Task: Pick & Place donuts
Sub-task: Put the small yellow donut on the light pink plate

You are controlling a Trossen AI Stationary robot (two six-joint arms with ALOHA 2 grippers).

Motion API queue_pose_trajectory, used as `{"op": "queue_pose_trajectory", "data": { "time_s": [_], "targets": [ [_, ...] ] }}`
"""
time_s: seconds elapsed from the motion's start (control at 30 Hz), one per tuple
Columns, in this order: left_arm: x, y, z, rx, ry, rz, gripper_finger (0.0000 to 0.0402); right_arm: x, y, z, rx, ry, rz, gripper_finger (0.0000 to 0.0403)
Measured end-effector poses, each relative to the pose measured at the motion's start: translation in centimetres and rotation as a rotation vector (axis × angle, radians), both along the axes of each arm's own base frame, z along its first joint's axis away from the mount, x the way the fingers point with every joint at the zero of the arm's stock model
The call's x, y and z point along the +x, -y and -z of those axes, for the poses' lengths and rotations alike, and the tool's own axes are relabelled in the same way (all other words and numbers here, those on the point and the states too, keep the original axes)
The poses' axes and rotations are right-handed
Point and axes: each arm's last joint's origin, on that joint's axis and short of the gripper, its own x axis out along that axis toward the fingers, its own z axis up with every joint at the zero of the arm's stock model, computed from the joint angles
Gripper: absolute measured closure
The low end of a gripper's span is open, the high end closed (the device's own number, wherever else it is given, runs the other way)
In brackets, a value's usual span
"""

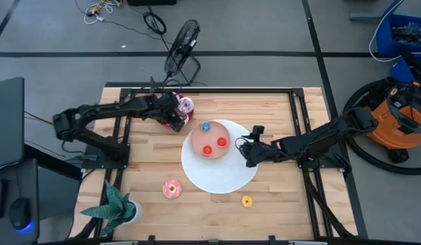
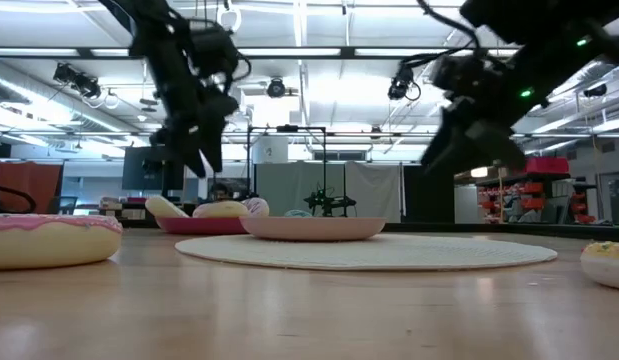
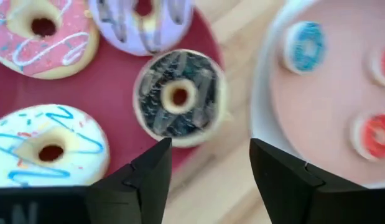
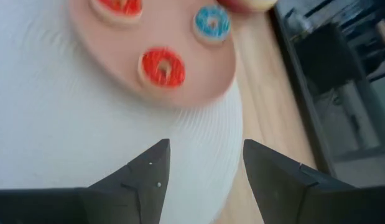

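High view: left tool [image 1: 175, 117] over the crimson plate [image 1: 177, 125] at the table's [image 1: 149, 170] far left, beside the big white disc [image 1: 220, 178]. Left wrist view: fingers spread, nothing between them, chocolate donut [image 3: 178, 97] lying flat on the crimson plate just ahead of the tips, apart from both. Same plate also carrying a pink donut [image 3: 44, 31], purple donut [image 3: 142, 22] and white donut [image 3: 48, 147]; four frosted rings there, none stacked. Salmon plate [image 1: 211, 141] sitting on the white disc, holding the blue donut [image 1: 205, 127] and two red donuts [image 1: 214, 146], all flat and well apart from one another. Right tool [image 1: 245, 146] hovering over the disc just beside the salmon plate, fingers parted and empty in the right wrist view. Still loose on bare table: second pink donut [image 1: 172, 188] near the front left, yellow donut [image 1: 246, 201] near the front, just off the disc's edge. Judged step: chocolate ring looks freshly set down, left tool at the release end of a placement. Sorting seemingly large rings to crimson, tiny rings to salmon; two left to go. Next move likely calls for lifting clear of the crimson plate without nudging the chocolate ring, then crossing toward the front of the table for the loose pink ring; yellow ring lies nearer the right tool. Potted plant [image 1: 117, 205] at the front left corner, close to the pink ring's side, worth avoiding on approach.
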Motion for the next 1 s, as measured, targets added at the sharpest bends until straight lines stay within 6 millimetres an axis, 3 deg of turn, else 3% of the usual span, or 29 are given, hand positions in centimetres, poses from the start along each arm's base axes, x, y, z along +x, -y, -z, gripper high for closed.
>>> {"op": "queue_pose_trajectory", "data": {
  "time_s": [0.2,0.47,0.63,0.77,0.87,1.0],
  "targets": [
    [-0.4,5.0,-2.7,0.116,0.047,0.084,0.0198,-3.5,-1.4,-1.2,0.089,0.017,0.014,0.0191],
    [1.3,14.2,-3.6,0.413,0.193,0.211,0.0217,-8.2,-3.4,0.4,0.285,0.131,-0.114,0.0191],
    [3.2,20.5,-1.9,0.549,0.324,0.279,0.0220,-8.8,-5.2,0.4,0.525,0.114,-0.328,0.0191],
    [4.7,24.5,0.8,0.616,0.383,0.335,0.0220,-8.3,-6.7,0.2,0.682,0.108,-0.484,0.0191],
    [5.8,26.2,3.0,0.653,0.409,0.356,0.0220,-7.6,-7.6,0.6,0.718,0.110,-0.543,0.0191],
    [7.4,27.0,5.8,0.646,0.454,0.329,0.0220,-6.3,-8.4,1.7,0.716,0.124,-0.518,0.0191]
  ]
}}
